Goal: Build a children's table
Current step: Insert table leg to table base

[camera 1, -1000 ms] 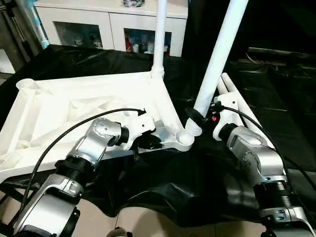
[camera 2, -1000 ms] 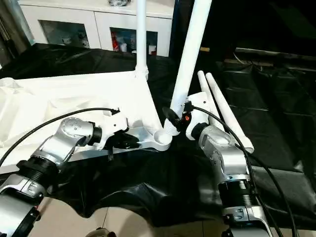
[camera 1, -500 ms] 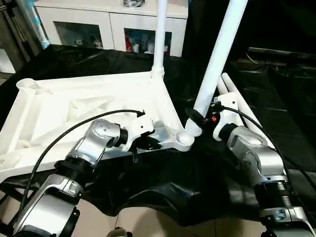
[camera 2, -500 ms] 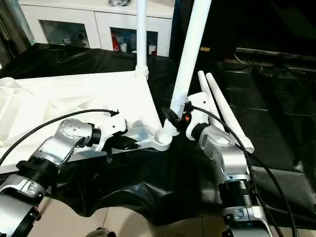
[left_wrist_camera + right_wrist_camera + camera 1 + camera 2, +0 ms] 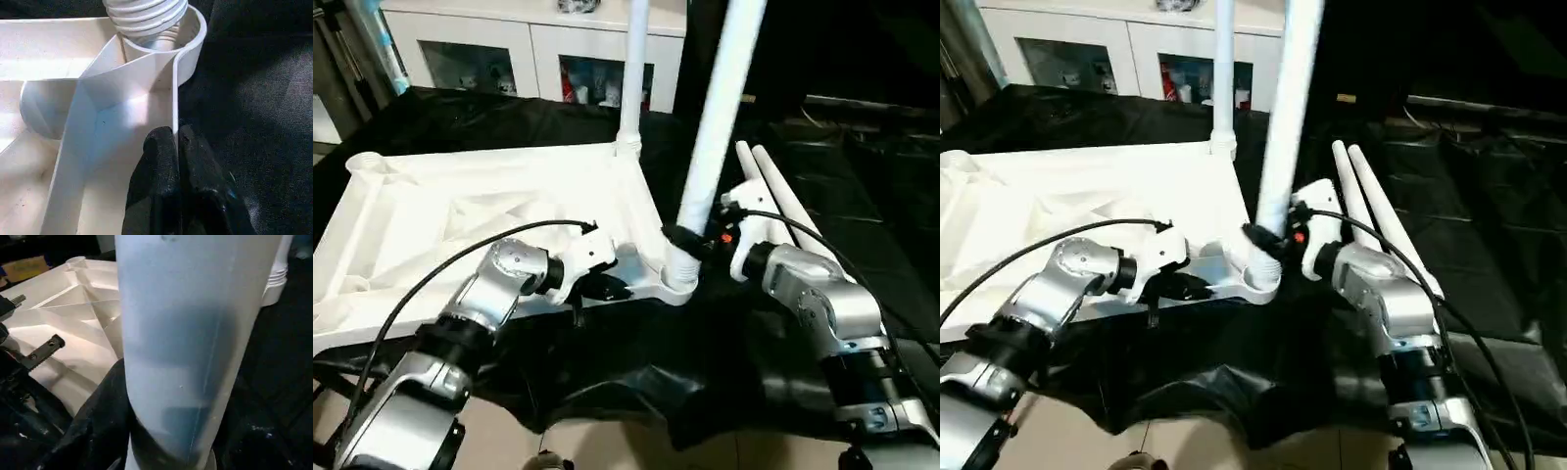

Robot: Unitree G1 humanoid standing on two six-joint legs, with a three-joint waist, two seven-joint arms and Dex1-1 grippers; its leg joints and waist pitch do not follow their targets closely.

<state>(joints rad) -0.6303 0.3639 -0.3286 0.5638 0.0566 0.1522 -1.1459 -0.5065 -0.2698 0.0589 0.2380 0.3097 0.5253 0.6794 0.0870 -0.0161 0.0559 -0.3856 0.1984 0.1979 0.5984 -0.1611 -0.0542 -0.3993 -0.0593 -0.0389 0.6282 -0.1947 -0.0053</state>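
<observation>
The white tabletop (image 5: 460,211) lies underside up on black cloth, ribs showing. One white leg (image 5: 630,78) stands upright in its far right corner. A second leg (image 5: 715,117) leans only slightly, and its threaded end (image 5: 146,12) sits in the near right corner socket (image 5: 678,284). My right gripper (image 5: 689,238) is shut on this leg just above the threads, one black finger (image 5: 95,431) wrapping its side. My left gripper (image 5: 174,147) is shut on the tabletop's near rim beside that socket, also seen at the left gripper (image 5: 609,287) from the head. Two more legs (image 5: 775,191) lie loose to the right.
A white cabinet (image 5: 509,49) with glass doors stands behind the work. Black cloth (image 5: 871,176) covers the surface to the right and hangs over the near edge (image 5: 636,382), with pale floor (image 5: 607,446) below.
The held leg has swung from a rightward lean to nearly upright, and its threaded end has moved left into the corner socket. The left gripper keeps its hold on the rim.
</observation>
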